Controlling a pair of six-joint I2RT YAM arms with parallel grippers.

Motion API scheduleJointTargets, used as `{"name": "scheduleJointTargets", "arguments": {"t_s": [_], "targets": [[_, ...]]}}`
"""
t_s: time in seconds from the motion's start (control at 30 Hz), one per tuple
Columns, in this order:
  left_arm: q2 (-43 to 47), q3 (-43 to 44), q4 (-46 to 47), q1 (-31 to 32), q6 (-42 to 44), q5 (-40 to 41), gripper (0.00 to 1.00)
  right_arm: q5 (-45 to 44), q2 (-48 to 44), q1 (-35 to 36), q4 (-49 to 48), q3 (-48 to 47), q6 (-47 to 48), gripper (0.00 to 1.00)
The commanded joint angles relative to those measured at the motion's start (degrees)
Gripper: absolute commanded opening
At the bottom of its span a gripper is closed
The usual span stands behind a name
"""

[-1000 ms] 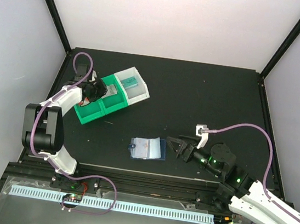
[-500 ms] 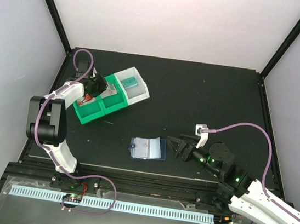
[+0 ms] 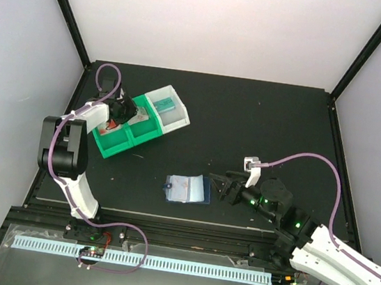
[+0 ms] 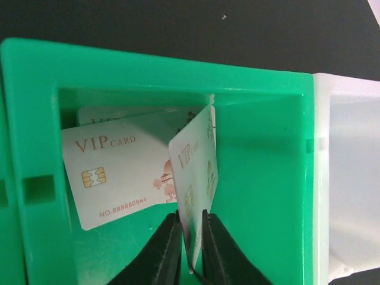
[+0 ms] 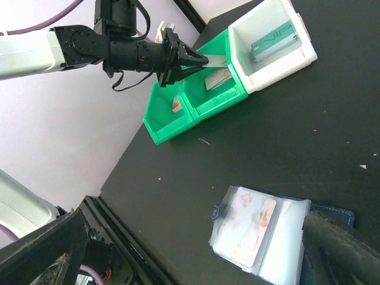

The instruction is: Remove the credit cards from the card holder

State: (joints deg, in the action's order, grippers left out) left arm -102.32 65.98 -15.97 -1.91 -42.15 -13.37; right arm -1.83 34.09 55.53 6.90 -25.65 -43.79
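Card holder [image 3: 188,188] lies flat on the counter [image 3: 263,124], one pale card [image 5: 246,225] inside. The right fingers [image 3: 221,186] are spread wide, empty, just beside it. Left fingers [image 3: 120,111] open to let go of an upright VIP card [image 4: 196,166] in the green tray [image 4: 261,178], beside its white bin, with another card [image 4: 113,172] behind.

My left arm [image 3: 83,199] and right arm [image 3: 333,256] wear white shells over black joints, each with a looping purple cable [image 3: 308,158]. My left fingers [image 4: 163,252] are slim, black and tapered. Small green lights [image 3: 297,225] glow on my right arm.
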Motion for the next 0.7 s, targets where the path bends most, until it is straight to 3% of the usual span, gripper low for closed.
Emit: {"name": "scheduleJointTargets", "arguments": {"t_s": [0.0, 0.37, 0.67], "targets": [[-0.6, 3.5, -0.1, -0.3, 1.3, 0.1, 0.15, -0.7, -0.5, -0.1, 0.0, -1.4, 0.4, 1.00], [-1.7, 4.6, -2.6, -0.4, 1.9, -5.0, 0.32, 2.0, -1.2, -0.1, 3.2, -1.4, -0.1, 1.00], [2.1, 5.0, -5.2, -0.8, 3.7, -3.1, 0.44, 5.8, -0.3, -0.1, 5.7, -2.4, 0.3, 1.00]]}}
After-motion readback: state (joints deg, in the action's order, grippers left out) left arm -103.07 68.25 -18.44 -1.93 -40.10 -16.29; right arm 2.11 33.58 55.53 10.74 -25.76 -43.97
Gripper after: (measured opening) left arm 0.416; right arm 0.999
